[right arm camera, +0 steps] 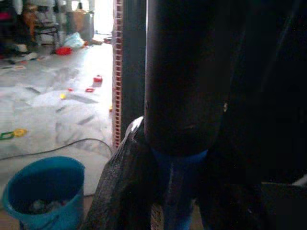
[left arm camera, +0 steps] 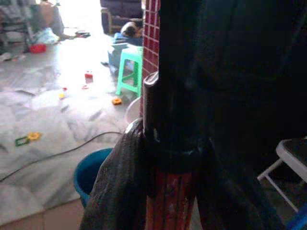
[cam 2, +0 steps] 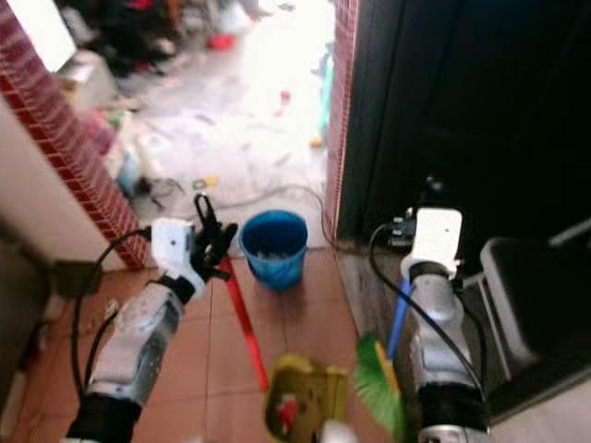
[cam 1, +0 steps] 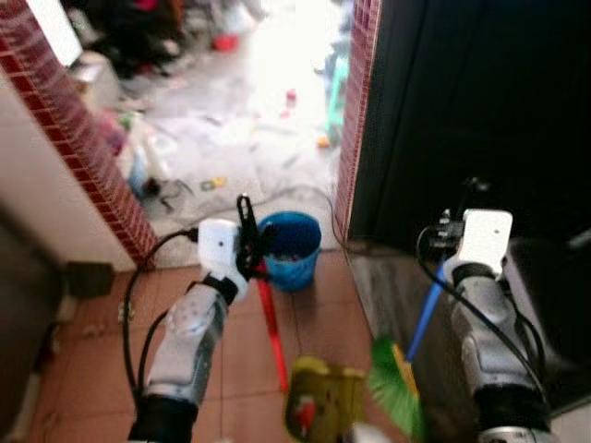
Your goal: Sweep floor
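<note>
Your left gripper [cam 1: 247,242] is clenched on the red dustpan handle [cam 1: 272,337]; your right gripper [right arm camera: 158,182] grasps the blue broom handle [cam 1: 426,318], near the blue bucket [cam 1: 292,245].

No legible text, label, brand, number or sign on anything in view.

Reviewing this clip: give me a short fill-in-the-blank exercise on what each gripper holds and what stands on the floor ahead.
1. The left gripper is shut on a handle coloured ____.
2. The right gripper is shut on the blue handle of a broom with ____ bristles.
3. On the tiled floor ahead stands a blue ____, next to the red brick pillar.

Missing words: red; green; bucket
</note>
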You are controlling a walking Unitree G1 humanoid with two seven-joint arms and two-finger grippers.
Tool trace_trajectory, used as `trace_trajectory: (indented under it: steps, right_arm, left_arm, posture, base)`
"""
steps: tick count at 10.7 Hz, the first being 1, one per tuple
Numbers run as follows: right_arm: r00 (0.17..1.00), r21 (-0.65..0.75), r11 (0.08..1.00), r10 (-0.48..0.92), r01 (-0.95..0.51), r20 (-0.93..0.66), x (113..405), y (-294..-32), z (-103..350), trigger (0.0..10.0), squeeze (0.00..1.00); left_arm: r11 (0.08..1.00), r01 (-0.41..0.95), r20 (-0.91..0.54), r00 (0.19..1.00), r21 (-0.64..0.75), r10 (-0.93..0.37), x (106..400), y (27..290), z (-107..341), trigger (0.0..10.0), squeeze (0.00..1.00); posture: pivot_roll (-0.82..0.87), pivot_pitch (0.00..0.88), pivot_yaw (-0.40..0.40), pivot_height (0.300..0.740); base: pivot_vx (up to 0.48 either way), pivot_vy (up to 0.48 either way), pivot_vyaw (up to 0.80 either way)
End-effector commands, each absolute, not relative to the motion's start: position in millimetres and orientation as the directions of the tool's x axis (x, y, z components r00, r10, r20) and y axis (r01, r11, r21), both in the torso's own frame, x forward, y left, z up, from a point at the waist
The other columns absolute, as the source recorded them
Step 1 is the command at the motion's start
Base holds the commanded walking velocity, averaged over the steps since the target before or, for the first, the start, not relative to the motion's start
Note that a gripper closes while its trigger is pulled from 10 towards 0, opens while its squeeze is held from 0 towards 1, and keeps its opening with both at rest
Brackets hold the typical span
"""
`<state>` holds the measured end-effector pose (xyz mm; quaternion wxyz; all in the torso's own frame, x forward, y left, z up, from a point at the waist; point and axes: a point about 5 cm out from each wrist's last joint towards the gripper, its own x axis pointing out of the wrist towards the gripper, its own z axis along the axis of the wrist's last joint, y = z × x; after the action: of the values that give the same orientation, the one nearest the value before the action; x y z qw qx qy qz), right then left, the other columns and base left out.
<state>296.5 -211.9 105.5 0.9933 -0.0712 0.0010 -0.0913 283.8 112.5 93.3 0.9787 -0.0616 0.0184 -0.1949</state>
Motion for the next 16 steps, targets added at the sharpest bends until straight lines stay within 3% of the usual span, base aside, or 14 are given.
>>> trace_trajectory:
  steps: [1,4,5,7,9,10,12,14,16]
  right_arm:
    - [0.986,-0.15,0.975,-0.163,0.166,0.033,301.3,-207.6,112.2,10.0,0.0]
    - [0.986,-0.105,0.98,-0.167,0.167,0.01,302.8,-204.2,110.4,10.0,0.0]
    - [0.995,-0.053,0.994,-0.099,0.099,-0.007,307.6,-190.4,110.5,10.0,0.0]
    - [0.999,-0.12,0.992,0.043,-0.044,-0.004,312.1,-169.2,114.3,10.0,0.0]
    - [0.993,-0.16,0.981,0.114,-0.112,0.006,309.7,-159.7,113.5,10.0,0.0]
    - [0.98,-0.149,0.969,0.199,-0.197,-0.001,296.2,-148.3,100.2,10.0,0.0]
    - [0.982,-0.166,0.968,0.184,-0.187,-0.03,288.1,-146.1,81.7,10.0,0.0]
    - [0.997,-0.102,0.995,0.006,-0.013,-0.073,288.6,-165.7,67.0,10.0,0.0]
    - [0.998,-0.139,0.989,0.035,-0.042,-0.055,289.3,-170.5,69.9,10.0,0.0]
  left_arm:
    - [0.93,0.351,0.044,0.936,-0.113,-0.348,289.2,120.7,104.4,10.0,0.0]
    - [0.949,0.306,0.057,0.952,-0.081,-0.302,290.7,130.6,105.4,10.0,0.0]
    - [0.968,0.25,0.071,0.966,-0.018,-0.248,293.3,145.1,107.3,10.0,0.0]
    - [0.976,0.211,0.083,0.973,0.05,-0.215,293.1,162.6,109.5,10.0,0.0]
    - [0.978,0.204,0.082,0.975,0.042,-0.207,290.1,168.0,109.9,10.0,0.0]
    - [0.985,0.174,0.099,0.98,-0.016,-0.171,285.0,170.3,110.3,10.0,0.0]
    - [0.997,0.07,0.188,0.98,-0.04,-0.061,287.4,181.3,128.1,10.0,0.0]
    - [0.999,-0.013,0.311,0.95,-0.048,0.027,298.0,194.8,165.6,10.0,0.0]
    - [0.997,-0.022,0.402,0.915,-0.069,0.048,305.9,193.2,195.0,10.0,0.0]
  posture:
    - [-0.1,0.0,0.036,0.74]
    - [-0.09,0.0,0.037,0.74]
    - [-0.11,0.0,0.057,0.74]
    - [-0.09,0.0,0.067,0.74]
    - [-0.07,0.0,0.072,0.74]
    - [-0.05,0.0,0.032,0.74]
    - [-0.04,0.0,0.009,0.74]
    - [-0.04,0.0,0.013,0.74]
    - [-0.06,0.0,0.012,0.74]
  base:
    - [0.0,0.0,0.0]
    - [0.0,0.0,0.0]
    - [0.0,0.0,0.0]
    - [0.0,0.0,0.0]
    - [0.0,0.0,0.0]
    - [0.0,0.0,0.0]
    - [0.0,0.0,0.0]
    - [0.0,0.0,0.0]
    - [0.0,0.0,0.0]
